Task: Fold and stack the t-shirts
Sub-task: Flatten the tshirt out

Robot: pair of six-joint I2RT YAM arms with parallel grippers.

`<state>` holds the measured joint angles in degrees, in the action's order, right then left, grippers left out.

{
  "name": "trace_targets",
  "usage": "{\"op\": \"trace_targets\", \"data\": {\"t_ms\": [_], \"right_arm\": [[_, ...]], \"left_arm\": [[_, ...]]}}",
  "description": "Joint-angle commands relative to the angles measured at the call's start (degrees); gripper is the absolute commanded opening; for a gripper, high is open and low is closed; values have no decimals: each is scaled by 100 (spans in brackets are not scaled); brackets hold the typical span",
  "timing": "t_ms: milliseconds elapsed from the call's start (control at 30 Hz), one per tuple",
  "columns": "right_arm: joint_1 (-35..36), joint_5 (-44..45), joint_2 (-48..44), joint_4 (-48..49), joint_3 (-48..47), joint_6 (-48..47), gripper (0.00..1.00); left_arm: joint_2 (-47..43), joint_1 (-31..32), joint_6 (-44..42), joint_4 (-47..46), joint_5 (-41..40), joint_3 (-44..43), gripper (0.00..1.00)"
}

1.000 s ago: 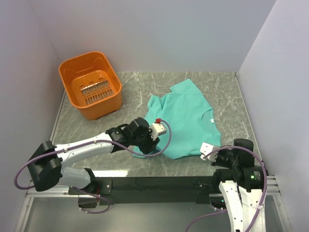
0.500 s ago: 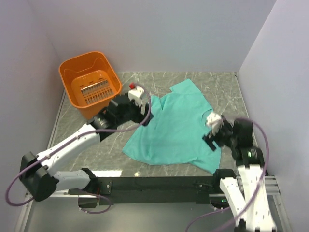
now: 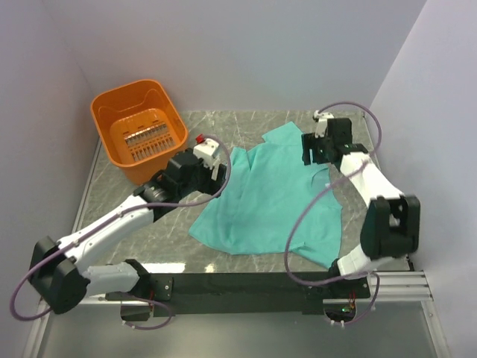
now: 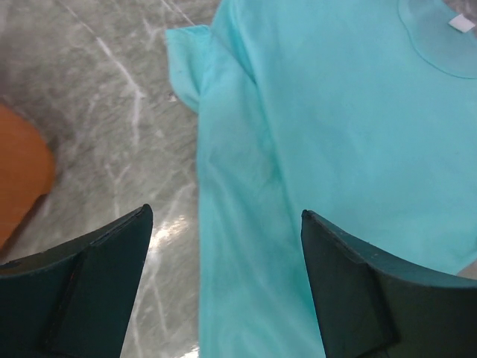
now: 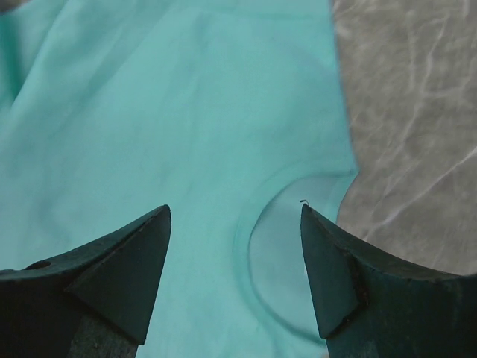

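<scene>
The teal t-shirt lies spread out on the worktop, with no fold made and no stack begun. The left gripper hovers at its bottom hem edge, jaws open and empty. Farther back, the right gripper hangs over the collar, jaws likewise open.

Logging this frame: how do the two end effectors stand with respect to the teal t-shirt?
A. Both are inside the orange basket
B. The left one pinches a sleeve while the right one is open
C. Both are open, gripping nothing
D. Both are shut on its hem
C: in the wrist views the left end effector and right end effector have their fingers apart, with no cloth pinched, and the teal t-shirt lies on the table.
</scene>
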<state>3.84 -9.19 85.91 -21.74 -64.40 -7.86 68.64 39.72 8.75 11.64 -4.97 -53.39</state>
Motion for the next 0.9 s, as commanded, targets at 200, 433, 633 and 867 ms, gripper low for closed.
{"op": "trace_targets", "data": {"t_ms": [200,433,633,867], "right_arm": [[-348,666,2279,-154,-1856,382,76],[-753,366,3054,-576,-2515,206,75],[-823,146,3625,-963,-3051,188,70],[-849,32,3951,-1271,-3289,13,62]], "left_arm": [[-1098,9,-576,-100,-627,628,87],[-1283,9,-638,-109,-496,654,86],[-1301,0,-621,-109,-347,636,86],[-1301,9,-638,-109,-338,654,86]]}}
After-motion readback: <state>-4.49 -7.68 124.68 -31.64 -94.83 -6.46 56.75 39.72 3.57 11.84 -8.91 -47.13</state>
